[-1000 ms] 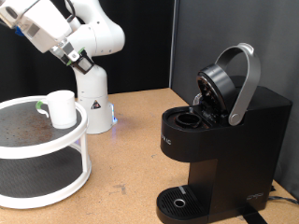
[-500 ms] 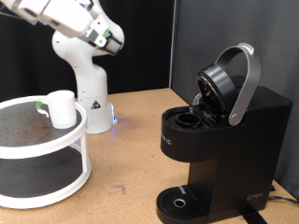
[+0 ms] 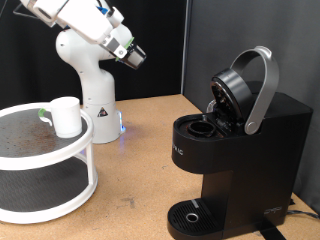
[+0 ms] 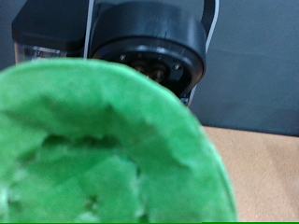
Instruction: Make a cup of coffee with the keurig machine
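Note:
The black keurig machine [image 3: 235, 150] stands at the exterior view's right with its silver-grey lid handle [image 3: 262, 85] raised and the pod chamber [image 3: 205, 128] open. Its open brew head also shows in the wrist view [image 4: 154, 47]. The white cup [image 3: 66, 116] stands on the top tier of a white round shelf [image 3: 60, 160] at the left. My gripper [image 3: 134, 54] is high in the air between the cup and the machine. A green-topped pod [image 4: 103, 149] fills the wrist view, held right in front of the camera and facing the machine. My fingers are hidden behind it.
The arm's white base [image 3: 98, 105] stands behind the shelf, with a blue light at its foot. The machine's round drip tray [image 3: 192, 215] is at the bottom. The brown tabletop [image 3: 140, 170] lies between shelf and machine. A dark backdrop is behind.
My arm has swung from above the shelf at the exterior view's left towards the right, closer to the keurig machine. The cup and machine have not moved.

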